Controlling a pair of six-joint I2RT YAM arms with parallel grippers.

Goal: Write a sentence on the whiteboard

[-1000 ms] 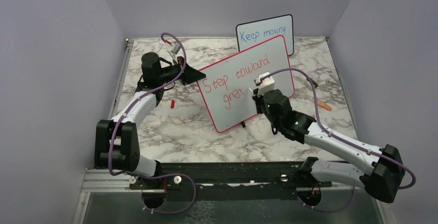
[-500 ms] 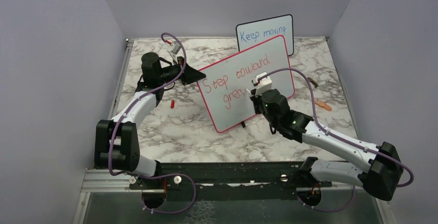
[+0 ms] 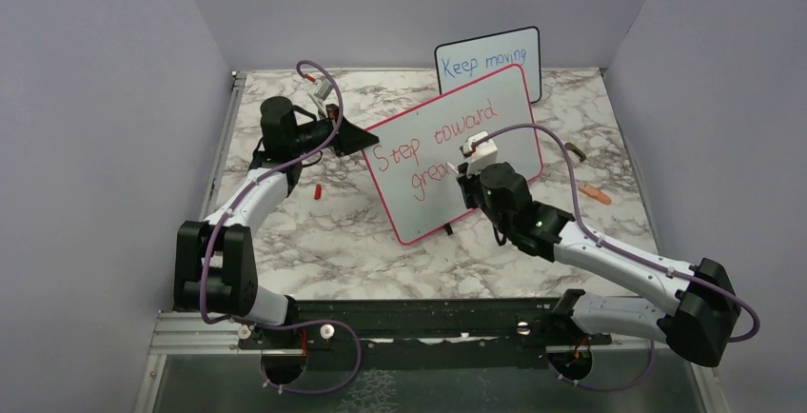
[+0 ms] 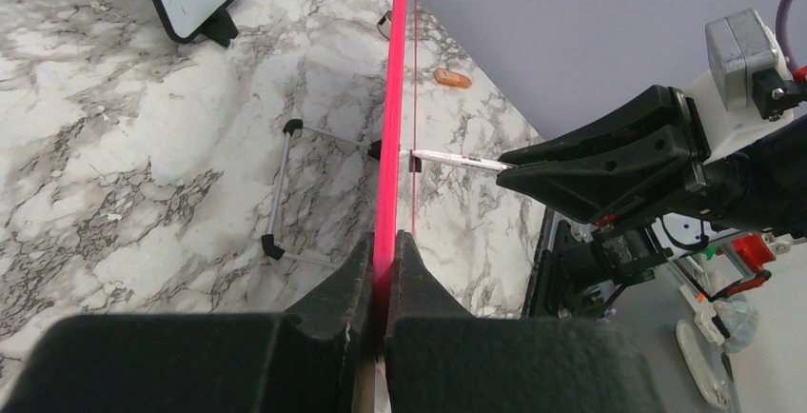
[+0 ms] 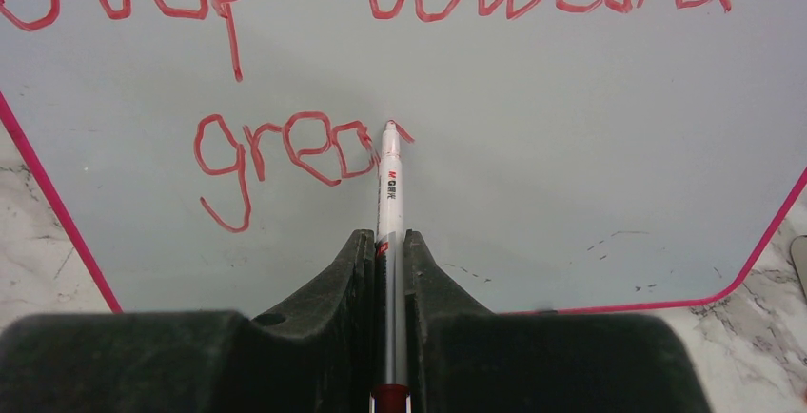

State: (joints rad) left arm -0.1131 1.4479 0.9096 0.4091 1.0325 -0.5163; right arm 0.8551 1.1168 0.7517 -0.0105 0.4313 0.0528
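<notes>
Centrally on the marble tabletop (image 3: 333,232): the whiteboard (image 3: 428,211), pink-framed with rounded corners, propped on small black feet and turned at a slant to the arms. Carries the sentence (image 3: 433,147) in red handwriting, unfinished: "Step toward" on the upper line, "grea" beneath it, plus a short red stroke right after the last letter. At the whiteboard's left edge, the left end effector (image 4: 383,251), fingers together on the pink frame and pinching it edge-on, as seen from the left wrist. In front of the whiteboard's writing face, the right end effector (image 5: 388,237), clamped on a slim white marker (image 5: 390,180) that juts straight out from between the fingers. Meets the whiteboard with its tip at the end of "grea", below the first letter of "toward". Behind the whiteboard's upper right corner, a smaller black-framed board (image 3: 488,63), upright and partly hidden, showing "Keep moving" in blue. Left of the whiteboard, apart from its frame, a small red piece (image 3: 317,189) lying on the marble, too small to identify. Right of the whiteboard, well apart from it, a small orange object (image 3: 595,194), likewise too small to make out.
</notes>
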